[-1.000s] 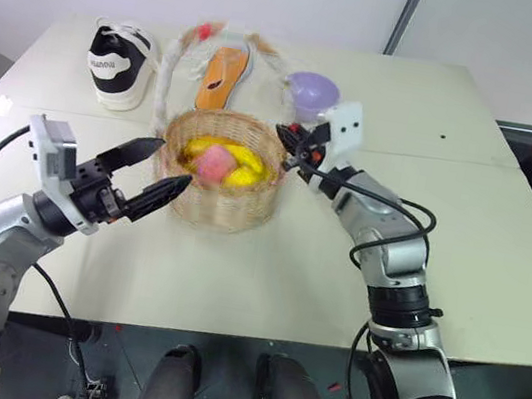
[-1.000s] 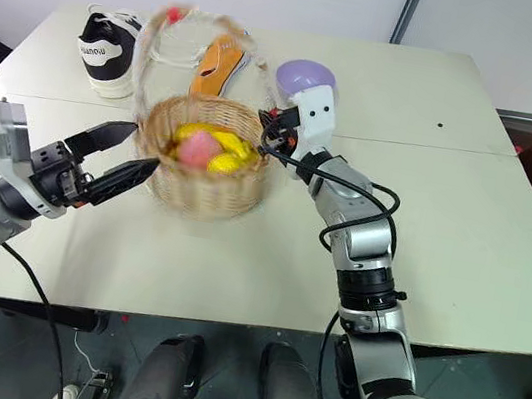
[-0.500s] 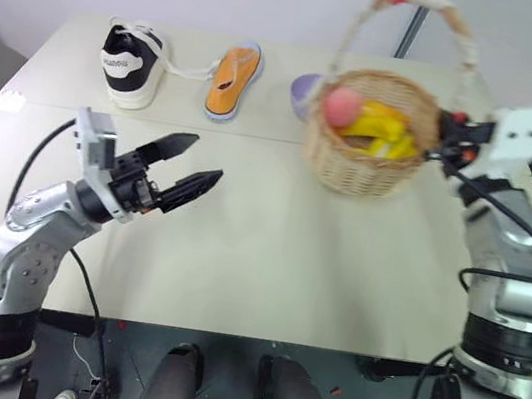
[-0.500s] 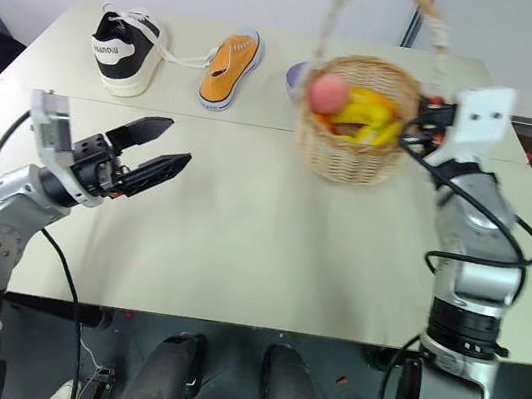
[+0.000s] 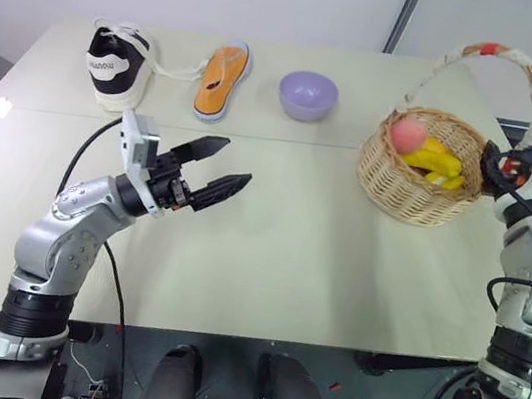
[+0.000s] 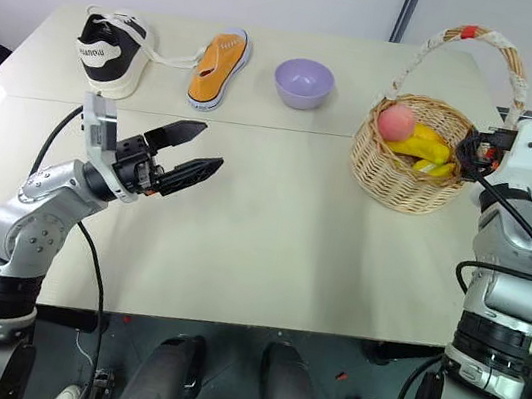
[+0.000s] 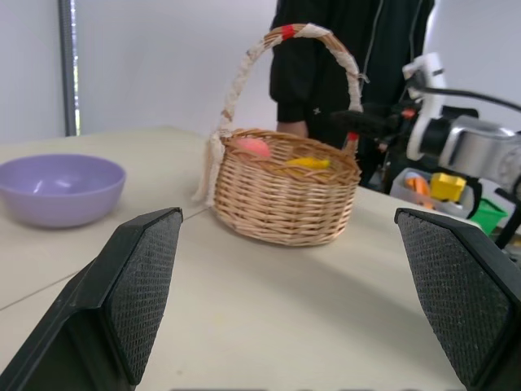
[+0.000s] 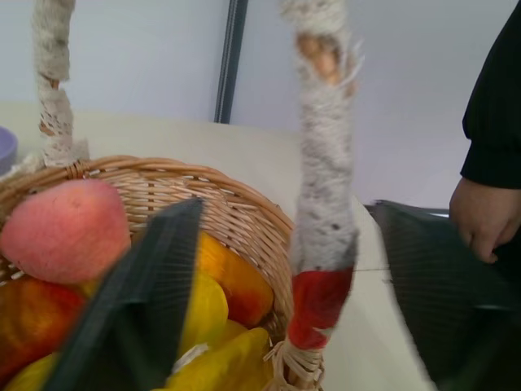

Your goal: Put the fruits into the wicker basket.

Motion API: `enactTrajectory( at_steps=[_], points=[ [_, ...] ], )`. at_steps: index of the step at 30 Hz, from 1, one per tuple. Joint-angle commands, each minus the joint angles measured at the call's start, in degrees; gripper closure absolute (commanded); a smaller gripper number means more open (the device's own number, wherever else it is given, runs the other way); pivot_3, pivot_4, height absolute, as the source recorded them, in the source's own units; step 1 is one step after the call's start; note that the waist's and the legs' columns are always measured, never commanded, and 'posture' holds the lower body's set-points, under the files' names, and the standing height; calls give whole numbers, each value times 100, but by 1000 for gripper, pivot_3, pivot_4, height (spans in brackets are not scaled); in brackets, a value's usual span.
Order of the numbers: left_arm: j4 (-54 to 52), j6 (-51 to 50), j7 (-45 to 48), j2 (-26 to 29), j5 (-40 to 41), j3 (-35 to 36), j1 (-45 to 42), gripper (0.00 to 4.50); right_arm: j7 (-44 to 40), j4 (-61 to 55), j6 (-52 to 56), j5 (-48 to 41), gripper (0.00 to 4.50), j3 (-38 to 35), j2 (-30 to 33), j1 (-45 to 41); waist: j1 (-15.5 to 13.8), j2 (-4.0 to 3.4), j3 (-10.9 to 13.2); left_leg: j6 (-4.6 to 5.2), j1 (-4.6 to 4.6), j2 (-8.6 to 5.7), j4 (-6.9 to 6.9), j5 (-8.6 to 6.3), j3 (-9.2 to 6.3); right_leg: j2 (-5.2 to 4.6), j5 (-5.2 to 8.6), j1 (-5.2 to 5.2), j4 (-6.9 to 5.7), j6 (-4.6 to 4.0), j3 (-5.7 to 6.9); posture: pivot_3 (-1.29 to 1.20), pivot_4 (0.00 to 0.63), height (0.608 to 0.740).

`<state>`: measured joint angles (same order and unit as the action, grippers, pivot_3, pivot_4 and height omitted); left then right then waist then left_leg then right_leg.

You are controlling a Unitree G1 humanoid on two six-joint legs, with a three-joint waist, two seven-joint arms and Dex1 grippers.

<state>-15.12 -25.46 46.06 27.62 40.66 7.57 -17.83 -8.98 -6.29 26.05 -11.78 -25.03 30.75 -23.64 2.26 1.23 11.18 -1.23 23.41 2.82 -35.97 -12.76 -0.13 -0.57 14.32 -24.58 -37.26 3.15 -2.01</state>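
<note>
The wicker basket (image 5: 414,180) stands on the table (image 5: 286,264) at the right, its cloth-wrapped handle (image 5: 491,55) arching over it. Inside lie the pink peach (image 5: 408,133) and yellow fruits (image 5: 434,161); I cannot tell the lemon from the bananas. My right gripper (image 5: 499,164) is at the basket's right rim. In the right wrist view its fingers (image 8: 138,301) stand open on either side of the handle's base (image 8: 321,244) without pinching it. Left of the table's centre, my left gripper (image 5: 237,161) hovers open and empty, pointing toward the basket (image 7: 285,195).
A black-and-white sneaker (image 5: 118,63), an orange slipper (image 5: 220,76) and a lavender bowl (image 5: 308,95) sit along the table's far side. A person in black stands close beyond the right edge, one hand (image 8: 480,216) near the basket.
The basket travelled from left of centre to the table's right side with my right gripper on its handle base. That gripper has now opened. My left gripper drifted slightly to the right.
</note>
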Motion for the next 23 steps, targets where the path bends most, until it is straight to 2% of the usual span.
enactTrajectory(
  at_steps=[1, 4, 6, 9, 11, 16, 23],
  points=[
    [223, 278, -157, 199, -378, 263, 46, 0, -242, -553, -169, -263, 1042, -529, 188, 406, -16, 0, 0, 0, 0, 0, -1, 0, 1, 0, 1, 0, 0, -1, 0, 0, 150, 740],
    [689, 603, -377, 419, -947, 379, 178, 0, -870, -973, -64, -964, 1042, -930, 193, 1005, -15, -1, 0, 0, -2, -2, -2, 0, 1, -1, 7, 2, 1, -8, 0, 0, 150, 740],
    [805, 704, -406, 492, -1008, 538, 315, 0, -1300, -1096, -146, -1182, 1042, -960, 231, 1442, 14, -1, 0, 0, -4, -1, -1, 0, 4, -2, 14, 2, 1, -11, -1, 0, 150, 740],
    [935, 789, -476, 615, -1128, 813, 685, 0, -2254, -1508, -312, -1596, 1042, -538, 285, 2018, 44, -1, 0, 1, -7, 3, 0, -1, 7, -2, 15, 3, 1, -11, -3, 0, 150, 740],
    [972, 906, -590, 674, -1312, 923, 965, 0, -2749, -1768, -435, -1622, 1042, 33, 308, 2247, 56, -3, 0, 1, -12, 6, 3, -1, 9, 1, 21, 3, -1, -3, -5, 0, 150, 740],
    [789, 994, -1002, 629, -1438, 1381, 1620, 0, -3286, -1276, -920, -1337, 1042, 1122, 74, 2069, 24, -1, 0, 0, -13, 9, -1, -1, 7, -1, 21, 3, -5, -9, -8, 0, 150, 740],
    [162, 885, -1240, 495, -1319, 1623, 2233, 0, -3557, -408, -1288, -1238, 1042, 1509, -9, 1587, -46, 4, 0, -1, -1, -4, -4, -2, 25, -29, 10, 5, 19, -27, -9, 0, 150, 740]
  ],
)
